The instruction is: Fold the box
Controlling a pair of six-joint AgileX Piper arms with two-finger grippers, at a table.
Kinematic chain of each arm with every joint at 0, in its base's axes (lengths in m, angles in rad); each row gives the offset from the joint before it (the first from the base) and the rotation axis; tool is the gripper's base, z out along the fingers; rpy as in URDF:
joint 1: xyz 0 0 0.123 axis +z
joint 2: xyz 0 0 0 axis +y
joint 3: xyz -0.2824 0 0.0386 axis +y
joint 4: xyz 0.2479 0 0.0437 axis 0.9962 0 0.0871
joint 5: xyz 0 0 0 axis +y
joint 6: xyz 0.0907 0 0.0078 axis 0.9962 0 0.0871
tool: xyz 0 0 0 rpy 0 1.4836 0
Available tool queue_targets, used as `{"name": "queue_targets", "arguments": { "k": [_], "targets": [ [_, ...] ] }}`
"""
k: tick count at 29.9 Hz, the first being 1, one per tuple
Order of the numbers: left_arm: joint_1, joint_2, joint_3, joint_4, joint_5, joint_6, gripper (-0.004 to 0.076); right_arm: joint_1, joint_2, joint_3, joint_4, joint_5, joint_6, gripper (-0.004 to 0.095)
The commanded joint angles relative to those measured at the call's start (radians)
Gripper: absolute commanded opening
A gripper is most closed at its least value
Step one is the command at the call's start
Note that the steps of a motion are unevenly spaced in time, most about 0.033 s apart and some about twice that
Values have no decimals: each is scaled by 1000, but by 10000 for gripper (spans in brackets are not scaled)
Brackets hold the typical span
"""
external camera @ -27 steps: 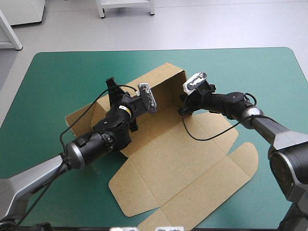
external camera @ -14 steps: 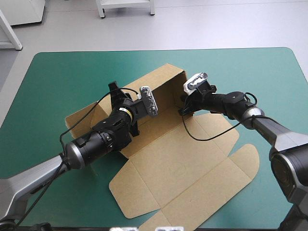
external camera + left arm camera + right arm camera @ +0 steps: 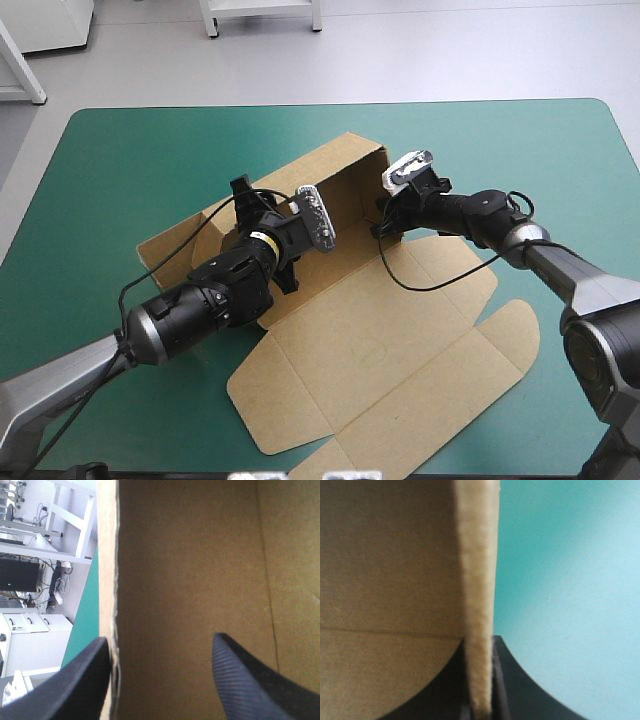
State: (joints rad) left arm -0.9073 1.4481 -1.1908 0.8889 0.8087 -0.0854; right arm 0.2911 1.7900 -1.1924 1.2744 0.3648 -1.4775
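Brown board makes up the box (image 3: 380,340), which sits half-formed near the middle of the teal-green tabletop (image 3: 130,150), set at a slant to the tabletop's edges. Its long wall (image 3: 340,170) stands upright on the far side. A short end wall (image 3: 381,180) is raised at that wall's right end. The lid (image 3: 400,390) and its flaps lie flat on the near side, reaching almost to the near edge.

The left arm (image 3: 200,300) comes in over the left part of the box, its wrist above the floor of the box. The left jaws stand well open and astride the top edge of the long wall. 1 black finger (image 3: 75,685) is just outside the wall, close against its cut edge, and the other (image 3: 250,680) is inside, over the brown inner face. They clamp nothing.

The right arm (image 3: 480,215) reaches in from the right to the end wall. The right jaws are all but closed, pinching the box. The pale cut edge of the board (image 3: 477,605) runs straight between the 2 black fingers (image 3: 515,680), with brown board on 1 side and teal-green cover on the other.
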Motion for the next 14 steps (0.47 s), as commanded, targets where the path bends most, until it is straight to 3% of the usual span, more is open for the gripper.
{"name": "queue_targets", "arguments": {
  "k": [1,4,7,10,12,14],
  "targets": [
    [-47,-54,-48,29,6,-31,438,-1,-60,-36,15,4,34,1],
    [-89,-64,-68,29,43,-66,437,-1,-60,-59,-52,-7,107,1],
    [-139,-73,-107,10,132,-120,402,-1,-60,-89,-208,-10,287,1],
    [-154,-74,-168,-73,215,-132,225,-1,-63,-121,-376,8,474,1],
    [-152,-74,-210,-132,249,-128,30,-1,-75,-135,-468,32,579,1],
    [-152,-74,-249,-163,274,-102,-2,-1,-90,-139,-554,59,668,1]
  ]
}}
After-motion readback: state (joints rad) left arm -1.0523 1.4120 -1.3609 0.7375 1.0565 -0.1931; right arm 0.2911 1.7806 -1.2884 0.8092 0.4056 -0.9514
